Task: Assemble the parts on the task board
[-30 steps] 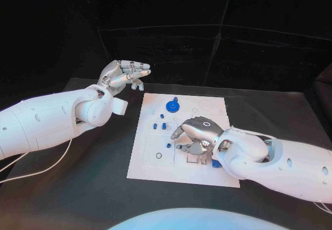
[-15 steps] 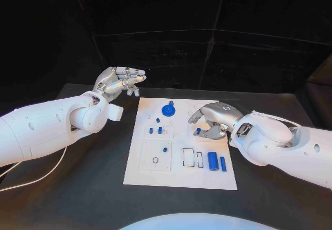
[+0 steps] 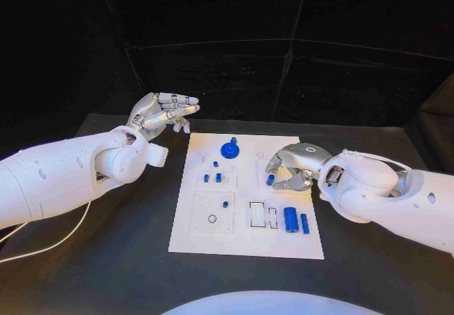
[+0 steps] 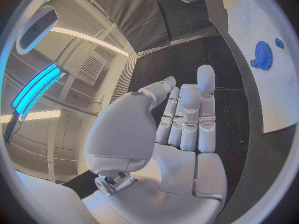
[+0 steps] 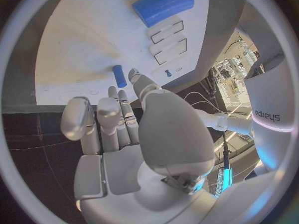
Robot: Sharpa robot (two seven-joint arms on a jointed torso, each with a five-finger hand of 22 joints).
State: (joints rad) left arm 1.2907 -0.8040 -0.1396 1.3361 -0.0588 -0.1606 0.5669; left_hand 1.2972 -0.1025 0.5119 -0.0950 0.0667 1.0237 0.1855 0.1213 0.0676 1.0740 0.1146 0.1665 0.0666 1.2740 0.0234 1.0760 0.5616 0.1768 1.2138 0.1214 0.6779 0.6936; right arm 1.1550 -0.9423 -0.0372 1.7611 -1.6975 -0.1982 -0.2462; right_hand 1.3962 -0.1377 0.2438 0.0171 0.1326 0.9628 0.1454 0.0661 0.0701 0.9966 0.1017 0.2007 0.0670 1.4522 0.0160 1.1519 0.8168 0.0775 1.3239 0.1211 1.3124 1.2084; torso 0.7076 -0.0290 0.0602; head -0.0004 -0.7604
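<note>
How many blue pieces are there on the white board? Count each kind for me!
Blue gear: 1
Long blue cylinders: 2
Small blue pegs: 6, one of them right at the fingers of the right hand
Total: 9

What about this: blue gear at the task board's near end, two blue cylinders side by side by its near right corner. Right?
No: the head view shows the blue gear at the task board's far end. The two blue cylinders are side by side by its near right corner.
</note>
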